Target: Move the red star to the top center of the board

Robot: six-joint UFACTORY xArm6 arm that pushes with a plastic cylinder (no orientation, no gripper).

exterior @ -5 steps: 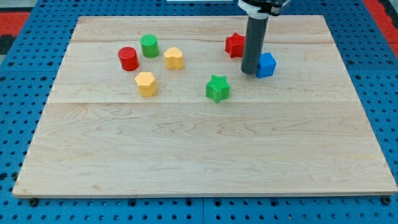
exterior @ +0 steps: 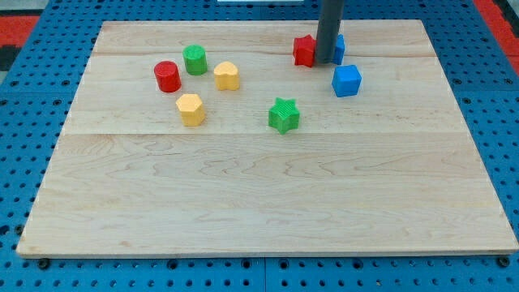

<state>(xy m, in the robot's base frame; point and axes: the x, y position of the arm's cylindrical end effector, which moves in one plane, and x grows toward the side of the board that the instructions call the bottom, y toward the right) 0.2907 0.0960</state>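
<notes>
Tip: my tip [exterior: 327, 62] ends the dark rod, which comes down from the view's top edge; it sits on the board just to the view's right of the red star.
Tip state: a bare rod end with nothing to open or close; it holds nothing, and whether it presses on the red star I cannot tell.
Red star: red star [exterior: 304, 50] lies near the board's top edge, a little right of centre, its right side hidden behind the rod.
Hidden blue block: blue block [exterior: 338, 49] shows only as a sliver just right of the rod, level with the red star; its shape cannot be made out.
Blue cube: blue cube [exterior: 346, 80] lies below and to the right of the red star, apart from the rod.
Green star: green star [exterior: 284, 114] lies below the red star, well apart.
Yellow blocks: upper yellow block [exterior: 227, 75] lies left of the red star; lower yellow block [exterior: 190, 109] lies farther left and lower.
Green cylinder: green cylinder [exterior: 195, 59] lies well left of the red star, near its level.
Red cylinder: red cylinder [exterior: 168, 76] lies farthest left of the red star.
Board: wooden board [exterior: 259, 203] rests on a blue pegboard surface [exterior: 24, 146].
</notes>
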